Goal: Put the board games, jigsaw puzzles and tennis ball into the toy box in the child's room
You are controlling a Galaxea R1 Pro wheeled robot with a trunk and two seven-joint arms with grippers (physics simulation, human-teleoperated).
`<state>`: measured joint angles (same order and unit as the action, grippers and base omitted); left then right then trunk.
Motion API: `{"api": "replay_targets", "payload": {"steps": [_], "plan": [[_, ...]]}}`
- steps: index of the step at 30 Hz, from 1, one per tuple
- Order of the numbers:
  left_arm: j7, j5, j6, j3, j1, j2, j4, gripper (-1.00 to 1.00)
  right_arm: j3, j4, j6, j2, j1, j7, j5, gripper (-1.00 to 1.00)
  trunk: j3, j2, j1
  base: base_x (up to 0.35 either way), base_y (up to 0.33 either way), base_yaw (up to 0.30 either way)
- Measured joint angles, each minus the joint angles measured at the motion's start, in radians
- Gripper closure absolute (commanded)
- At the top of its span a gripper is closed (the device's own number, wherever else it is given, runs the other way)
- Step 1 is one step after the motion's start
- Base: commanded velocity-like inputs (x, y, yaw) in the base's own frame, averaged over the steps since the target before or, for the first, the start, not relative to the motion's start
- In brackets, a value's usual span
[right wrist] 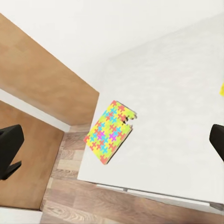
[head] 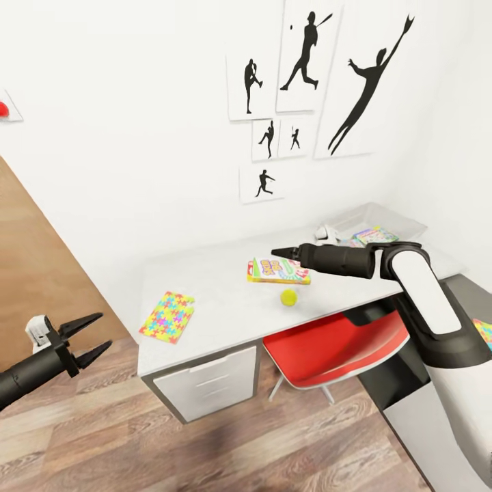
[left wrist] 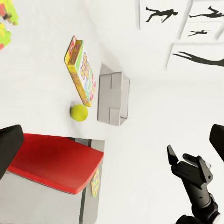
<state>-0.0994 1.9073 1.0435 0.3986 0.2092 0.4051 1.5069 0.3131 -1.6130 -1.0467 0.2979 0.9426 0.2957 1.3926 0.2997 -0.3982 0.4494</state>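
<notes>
One game box half hidden inside toy box, title unreadable

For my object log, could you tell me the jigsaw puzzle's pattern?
The jigsaw puzzle has interlocking yellow, pink, blue and green pieces; clearest in the right wrist view.

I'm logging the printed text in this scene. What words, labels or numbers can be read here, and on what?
Board game on the table: coloured lettering, too blurred to read.
Box in the toy box: print too small to read.
Jigsaw puzzle: piece pattern, no text.
Wall posters: silhouettes, no words.
Nothing can be read for certain.
</notes>
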Motion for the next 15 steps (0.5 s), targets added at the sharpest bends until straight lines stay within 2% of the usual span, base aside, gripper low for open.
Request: {"api": "replay_targets", "payload": {"steps": [2,3,7,15], "plan": [[0.000,-0.011,0.000,0.009,-0.036,-0.015,-0.001,-1.00,0.002,0.000,0.000,-0.002,-0.002,-0.001,-0.002,-1.00,-0.003,0.000,0.000,0.000,0.000,0.000],[0.000,-0.009,0.000,0.009,-0.036,-0.015,-0.001,-1.00,0.002,0.000,0.000,-0.002,-0.002,-0.001,-0.002,-1.00,-0.005,0.000,0.000,0.000,0.000,0.000],[-0.001,-0.025,0.000,0.020,-0.101,-0.034,-0.008,-1.00,0.005,0.000,0.000,-0.004,-0.005,-0.001,-0.005,-1.00,-0.011,0.000,0.000,0.000,0.000,0.000],[-0.001,-0.032,-0.001,0.032,-0.158,-0.042,-0.011,-1.00,0.005,0.000,0.000,-0.003,-0.006,-0.002,-0.007,-1.00,-0.024,0.000,0.000,0.000,0.000,0.000]]}}
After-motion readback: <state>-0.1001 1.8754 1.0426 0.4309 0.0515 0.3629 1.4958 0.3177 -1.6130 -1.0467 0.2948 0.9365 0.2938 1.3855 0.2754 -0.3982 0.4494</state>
